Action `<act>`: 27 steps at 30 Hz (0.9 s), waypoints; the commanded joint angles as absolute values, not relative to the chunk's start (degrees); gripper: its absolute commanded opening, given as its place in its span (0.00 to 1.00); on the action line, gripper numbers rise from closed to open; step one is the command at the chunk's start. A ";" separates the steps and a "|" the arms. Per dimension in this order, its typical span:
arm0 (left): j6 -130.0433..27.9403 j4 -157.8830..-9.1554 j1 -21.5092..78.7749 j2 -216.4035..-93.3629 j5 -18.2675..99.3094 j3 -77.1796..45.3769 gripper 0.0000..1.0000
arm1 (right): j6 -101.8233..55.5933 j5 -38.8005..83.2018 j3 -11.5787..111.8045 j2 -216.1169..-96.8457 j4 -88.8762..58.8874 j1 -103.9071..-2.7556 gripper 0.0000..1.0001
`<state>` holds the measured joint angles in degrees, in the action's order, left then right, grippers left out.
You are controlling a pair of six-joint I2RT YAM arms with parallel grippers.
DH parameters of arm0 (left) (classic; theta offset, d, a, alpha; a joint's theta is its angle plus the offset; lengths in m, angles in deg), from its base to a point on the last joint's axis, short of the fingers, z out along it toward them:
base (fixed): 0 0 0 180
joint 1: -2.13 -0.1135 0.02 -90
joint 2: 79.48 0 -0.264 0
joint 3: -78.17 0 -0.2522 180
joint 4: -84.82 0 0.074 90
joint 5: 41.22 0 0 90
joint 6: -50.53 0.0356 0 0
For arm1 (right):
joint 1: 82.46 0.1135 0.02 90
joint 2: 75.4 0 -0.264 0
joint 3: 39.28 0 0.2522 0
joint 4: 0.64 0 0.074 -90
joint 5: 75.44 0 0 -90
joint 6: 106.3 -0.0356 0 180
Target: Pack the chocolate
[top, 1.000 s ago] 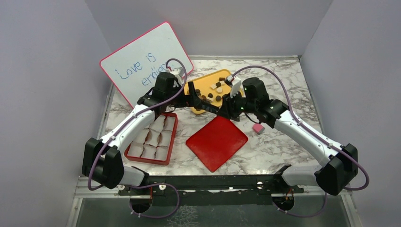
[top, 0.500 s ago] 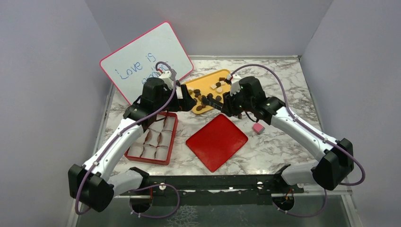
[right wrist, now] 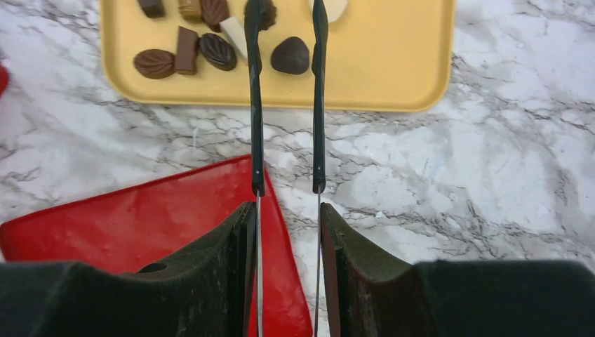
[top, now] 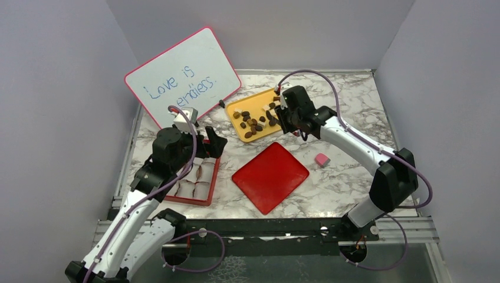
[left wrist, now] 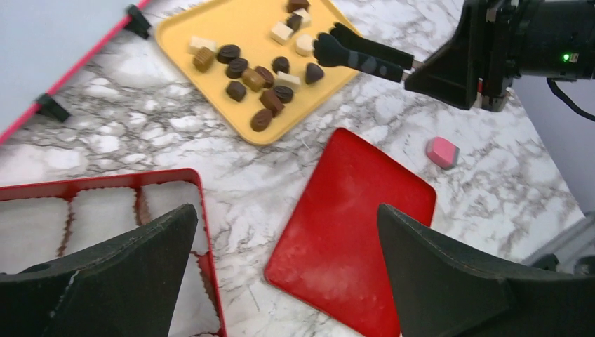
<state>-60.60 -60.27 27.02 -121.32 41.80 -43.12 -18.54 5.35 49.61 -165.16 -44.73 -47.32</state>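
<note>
Several chocolate pieces [top: 253, 124] [left wrist: 252, 77], mostly dark brown with a few cream ones, lie on a yellow tray [top: 250, 105] [left wrist: 238, 28] [right wrist: 379, 63]. My right gripper [top: 284, 121] [right wrist: 284, 210] is shut on thin black-tipped tongs [right wrist: 319, 105] [left wrist: 365, 56]. The tongs reach over the tray, their arms slightly apart on either side of a dark rounded piece [right wrist: 290, 55]. My left gripper [top: 215, 141] [left wrist: 284, 210] hangs wide open with nothing in it, over the right edge of a red box [top: 215, 171] [left wrist: 200, 203] lined with white paper cups.
A flat red lid [top: 270, 175] [left wrist: 351, 210] [right wrist: 140, 225] lies on the marble table in front of the tray. A small pink cube [top: 321, 159] [left wrist: 442, 152] sits to its right. A whiteboard [top: 183, 76] leans at the back left.
My left arm has drawn back from the yellow tray to the red box, still open. My right gripper has shifted farther back along the tray with the tongs, their arms easing slightly apart.
</note>
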 commanded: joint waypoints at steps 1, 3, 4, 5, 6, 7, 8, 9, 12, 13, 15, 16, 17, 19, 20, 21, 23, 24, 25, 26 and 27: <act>-57.20 -61.12 27.18 -117.13 52.39 -44.81 0.99 | -16.83 -2.03 52.41 -167.64 -46.14 -47.33 0.41; -56.54 -61.03 27.12 -115.67 53.64 -44.74 0.99 | -16.83 -1.05 52.98 -168.84 -45.84 -47.36 0.41; -56.45 -61.03 27.17 -114.96 54.03 -44.82 0.99 | -16.83 -0.45 53.11 -169.44 -45.59 -47.37 0.41; -56.50 -61.02 27.17 -114.30 54.25 -45.01 0.99 | -16.83 -0.03 53.26 -169.99 -45.33 -47.40 0.41; -56.52 -61.05 27.18 -113.72 54.31 -45.08 0.99 | -16.83 0.46 53.42 -170.60 -45.19 -47.41 0.41; -56.52 -61.03 27.17 -113.18 54.46 -45.23 0.99 | -16.83 0.76 53.60 -171.20 -45.12 -47.33 0.41; -56.45 -61.07 27.14 -112.76 54.80 -45.22 0.99 | -16.83 0.61 53.72 -171.84 -45.08 -47.34 0.41; -56.41 -60.99 27.17 -112.44 55.17 -45.34 0.99 | -16.83 0.13 53.82 -172.41 -45.14 -47.36 0.41; -56.41 -61.05 27.18 -111.88 55.72 -45.52 0.99 | -16.83 -0.84 54.09 -173.94 -45.47 -47.36 0.41; -56.45 -61.04 27.15 -111.84 55.60 -45.45 0.99 | -16.83 -0.97 54.25 -174.39 -45.62 -47.38 0.41; -56.44 -61.03 27.19 -111.90 55.50 -45.51 0.99 | -16.83 -0.52 54.45 -174.92 -45.86 -47.40 0.41; -56.45 -60.98 27.17 -112.03 55.47 -45.47 0.99 | -16.83 -0.21 54.32 -175.04 -45.72 -47.34 0.41; -56.43 -61.02 27.16 -112.12 55.42 -45.44 0.99 | -16.83 -0.06 54.14 -175.13 -45.60 -47.35 0.41; -56.37 -61.02 27.17 -112.20 55.37 -45.44 0.99 | -16.83 -0.02 53.90 -175.39 -45.48 -47.37 0.41; -56.43 -61.02 27.18 -112.18 55.37 -45.44 0.99 | -16.83 0.01 53.73 -175.50 -45.49 -47.37 0.41; -56.37 -61.05 27.18 -112.10 55.42 -45.44 0.99 | -16.83 0.12 53.68 -175.58 -45.51 -47.32 0.41; -56.36 -61.01 27.14 -112.10 55.51 -45.44 0.99 | -16.83 0.73 53.66 -175.67 -45.56 -47.37 0.41; -56.35 -61.00 27.11 -112.09 55.54 -45.44 0.99 | -16.83 1.26 53.73 -175.64 -45.72 -47.39 0.41; -56.37 -60.98 27.18 -112.10 55.55 -45.44 0.99 | -16.83 1.63 53.80 -175.62 -45.77 -47.35 0.41; -56.39 -60.98 27.10 -112.11 55.55 -45.38 0.99 | -16.83 1.74 53.84 -175.48 -45.78 -47.38 0.41; -56.35 -61.02 27.16 -112.09 55.55 -45.44 0.99 | -16.83 1.81 53.92 -175.38 -45.85 -47.41 0.41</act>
<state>-57.14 -60.31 27.02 -112.32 54.37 -44.94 -17.29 1.30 52.17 -175.06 -45.58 -47.32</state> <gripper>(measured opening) 0.990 0.410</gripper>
